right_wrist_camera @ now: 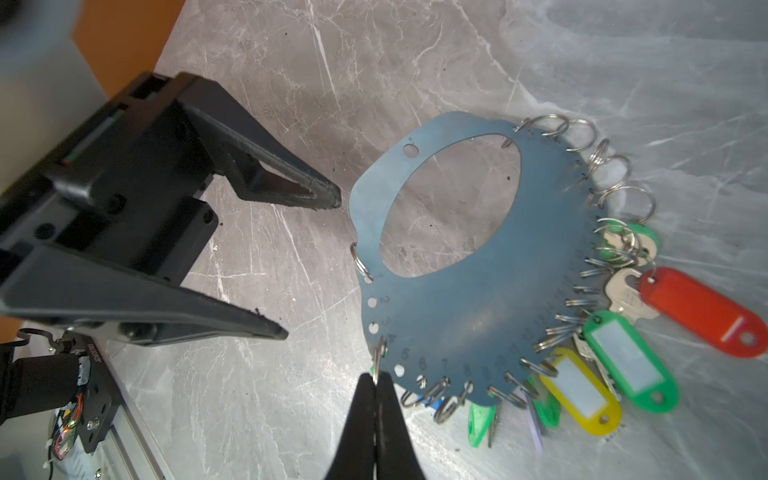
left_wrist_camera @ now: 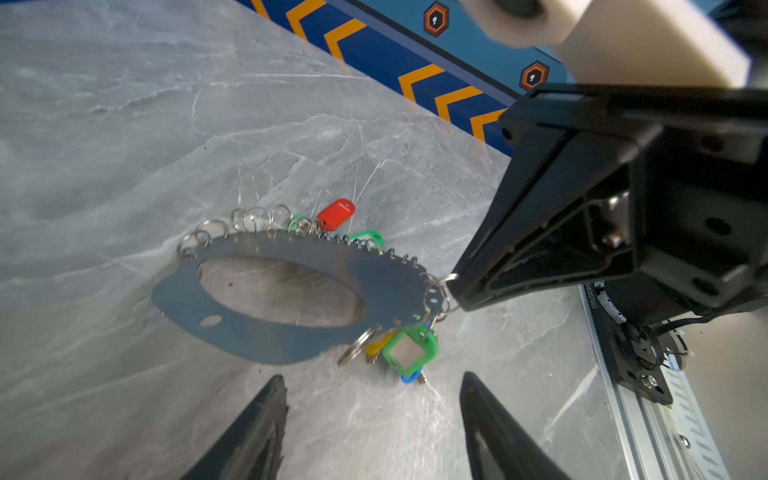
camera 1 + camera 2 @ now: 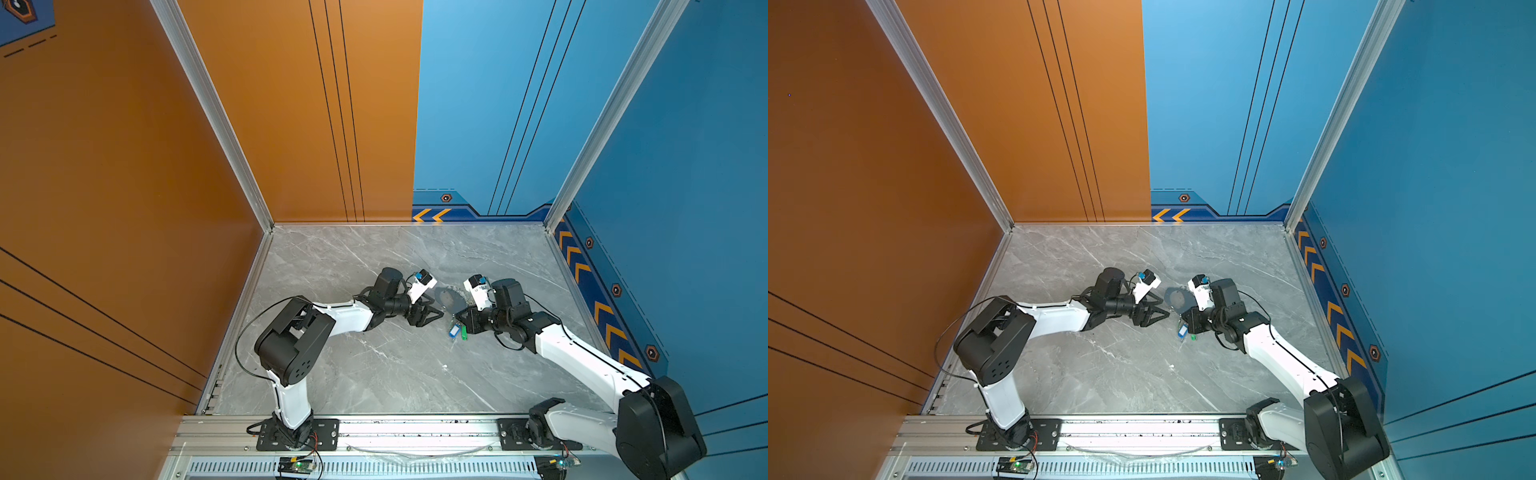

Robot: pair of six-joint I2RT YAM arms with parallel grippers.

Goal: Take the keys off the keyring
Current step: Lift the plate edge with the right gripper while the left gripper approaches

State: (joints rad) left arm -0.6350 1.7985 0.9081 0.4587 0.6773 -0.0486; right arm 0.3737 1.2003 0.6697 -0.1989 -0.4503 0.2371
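Observation:
The keyring [image 1: 457,316] is a flat grey-blue oval plate with a wide hole and small silver rings along its edge. In both top views it [image 3: 449,300] sits between the two arms. My right gripper [image 1: 376,376] is shut on one small ring at the plate's rim and holds that side up. The keys hang from the fringe with red [image 1: 702,311], green [image 1: 631,365] and yellow [image 1: 577,388] tags; blue [image 3: 454,331] and green tags dangle under the right gripper [image 3: 457,318]. My left gripper [image 2: 374,376] stands open just short of the plate, touching nothing.
The grey marble table [image 3: 374,374] is walled by an orange panel [image 3: 124,208] on the left and blue panels [image 3: 685,166] behind and on the right. An aluminium rail [image 3: 415,428] with both arm bases runs along the front edge.

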